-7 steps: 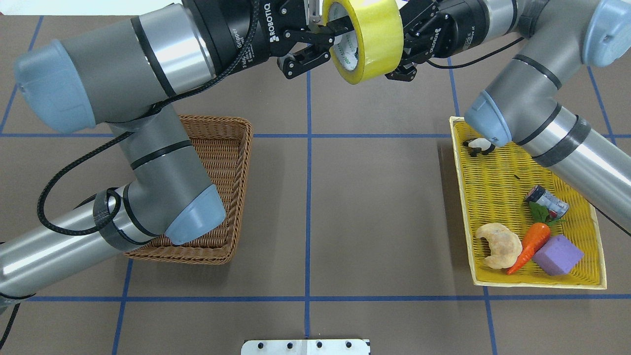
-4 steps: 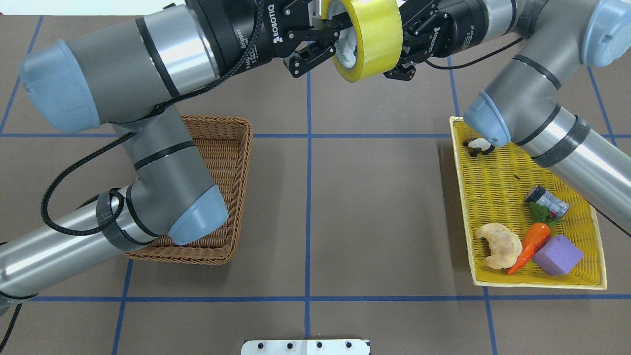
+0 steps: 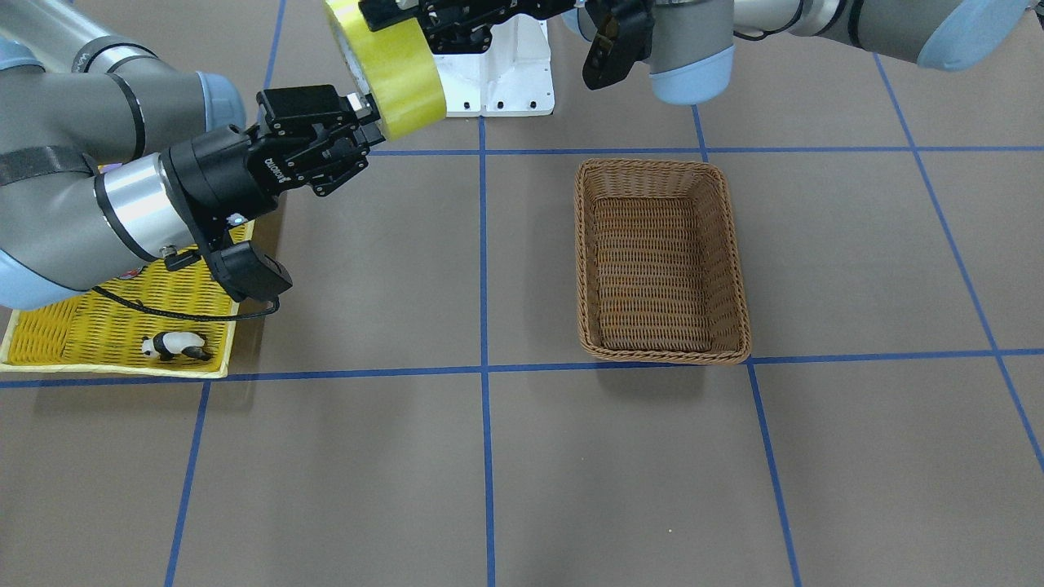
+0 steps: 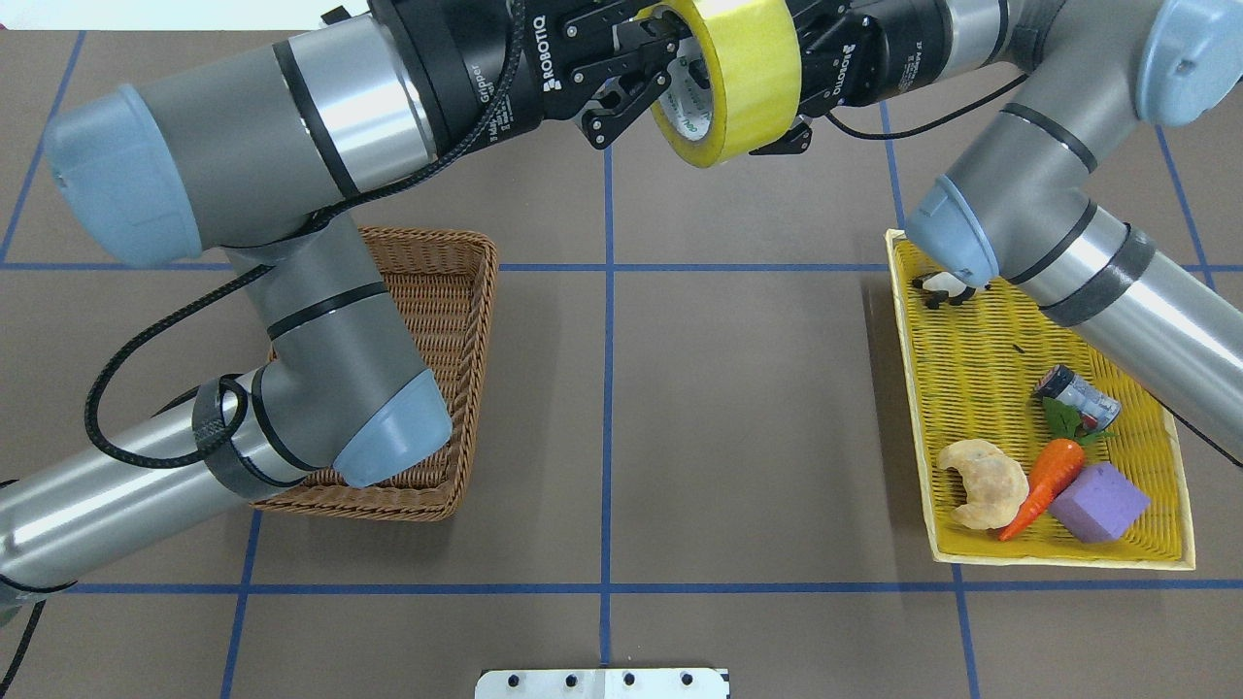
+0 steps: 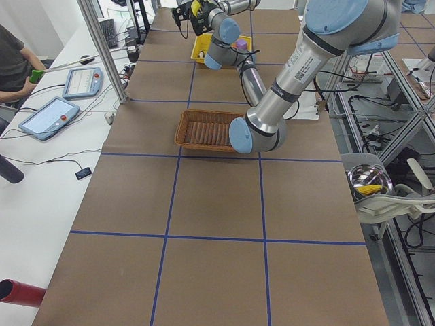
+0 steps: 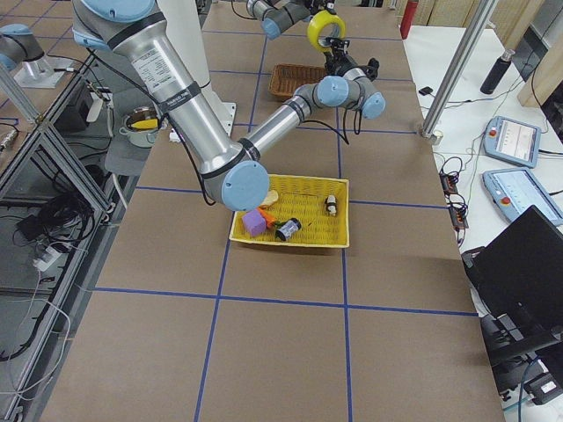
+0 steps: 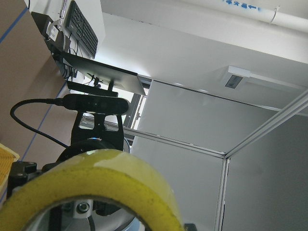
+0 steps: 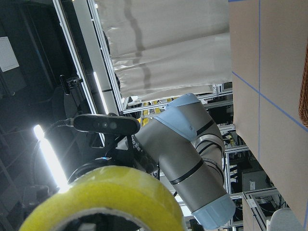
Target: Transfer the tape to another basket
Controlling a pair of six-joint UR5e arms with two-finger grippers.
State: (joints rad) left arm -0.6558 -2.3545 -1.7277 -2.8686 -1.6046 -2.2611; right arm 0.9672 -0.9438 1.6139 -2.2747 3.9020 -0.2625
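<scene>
The tape (image 4: 738, 83) is up in the air, standing on edge, well above the table (image 4: 738, 388), near the mid blue line. Its hole faces the left gripper (image 4: 646, 73).

The right gripper (image 3: 363, 122) is opening at the tape's rim on the other side & letting go of the roll. The left gripper's fingers are closed on the rim, right at the roll's open face. The top one pokes toward the whitish core. It is squeezing the roll, as far as the overhead view shows. So the tape sits btw the two grippers, held by the left one, w/ the right one letting go.

The basket (image 3: 652, 164) is on the table on the robot's left side, well apart from the tape & lower down. In the overhead view the left arm's elbow (image 4: 388, 437) hangs over the basket & hides part of it.

On the robot's right is a yellow tray (image 4: 971, 291). In it lie a toy panda (image 4: 944, 286), a small can (image 4: 1076, 396), a carrot (image 4: 1047, 481), a bread roll (image 4: 986, 482) & a purple block (image 4: 1097, 500). The right arm crosses over the tray's far corner.
</scene>
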